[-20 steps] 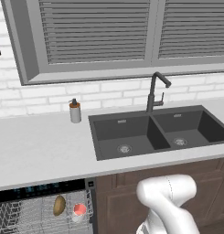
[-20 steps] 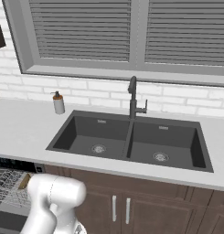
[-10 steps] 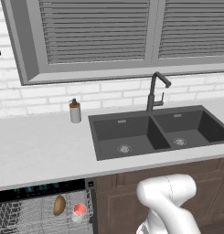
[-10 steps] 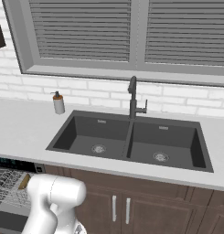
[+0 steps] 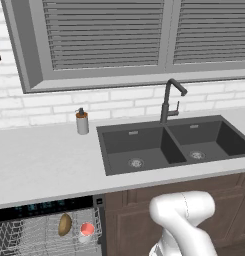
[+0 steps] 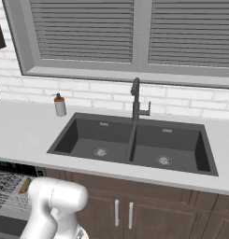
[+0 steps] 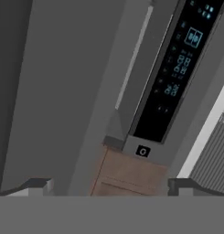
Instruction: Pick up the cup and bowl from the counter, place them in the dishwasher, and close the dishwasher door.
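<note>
Nothing has shifted since the earlier frames: both base views match them, with the arm's white elbow low in front of the brown cabinets point(image 6: 134, 205). On the left, the dishwasher point(image 5: 49, 227) stands open under the counter point(image 5: 39, 165), its black control strip lit with blue-green marks just under the counter edge. Inside, on the silver wire rack point(image 5: 29, 240), the bowl point(image 5: 65, 224) stands on edge, with the cup point(image 5: 87, 231) just to its right, red-pink inside facing out. Farther back on the counter, a grey soap dispenser point(image 5: 82, 121) stands left of the dark double sink point(image 5: 169, 142), near the brick wall, and a dark faucet point(image 5: 170, 100) rises behind the sink. In the hand view the gripper point(image 7: 109, 186) has its jaws spread wide, holding nothing, with the dishwasher door point(image 7: 63, 91) and its bar handle point(image 7: 134, 55) beyond the fingertips point(image 7: 38, 185).
</note>
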Controlling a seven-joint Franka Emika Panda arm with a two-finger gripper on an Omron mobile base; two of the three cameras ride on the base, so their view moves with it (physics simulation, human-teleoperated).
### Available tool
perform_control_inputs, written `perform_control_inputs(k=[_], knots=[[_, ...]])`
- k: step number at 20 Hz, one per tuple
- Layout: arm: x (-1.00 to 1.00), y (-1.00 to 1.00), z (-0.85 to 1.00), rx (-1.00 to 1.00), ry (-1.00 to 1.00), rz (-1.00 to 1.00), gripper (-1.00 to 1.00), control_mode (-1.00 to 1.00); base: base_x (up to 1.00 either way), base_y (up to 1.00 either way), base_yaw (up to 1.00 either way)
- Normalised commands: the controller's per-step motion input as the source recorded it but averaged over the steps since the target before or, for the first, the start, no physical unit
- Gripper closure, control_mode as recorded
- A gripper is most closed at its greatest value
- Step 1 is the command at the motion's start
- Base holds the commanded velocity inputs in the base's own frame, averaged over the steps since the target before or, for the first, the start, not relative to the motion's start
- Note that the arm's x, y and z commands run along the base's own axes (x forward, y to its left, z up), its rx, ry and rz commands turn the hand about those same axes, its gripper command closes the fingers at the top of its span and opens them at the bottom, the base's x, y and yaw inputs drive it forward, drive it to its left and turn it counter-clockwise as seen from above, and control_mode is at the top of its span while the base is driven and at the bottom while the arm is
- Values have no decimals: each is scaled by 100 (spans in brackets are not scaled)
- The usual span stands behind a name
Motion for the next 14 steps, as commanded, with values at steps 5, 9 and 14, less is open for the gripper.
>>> perform_control_inputs(k=[5,9,14], knots=[[0,56,-44,-2,-1,9,-100,-100,0,0,0],[0,55,-53,0,0,10,-100,-100,0,0,0],[0,56,-55,8,0,14,-100,-100,0,0,0]])
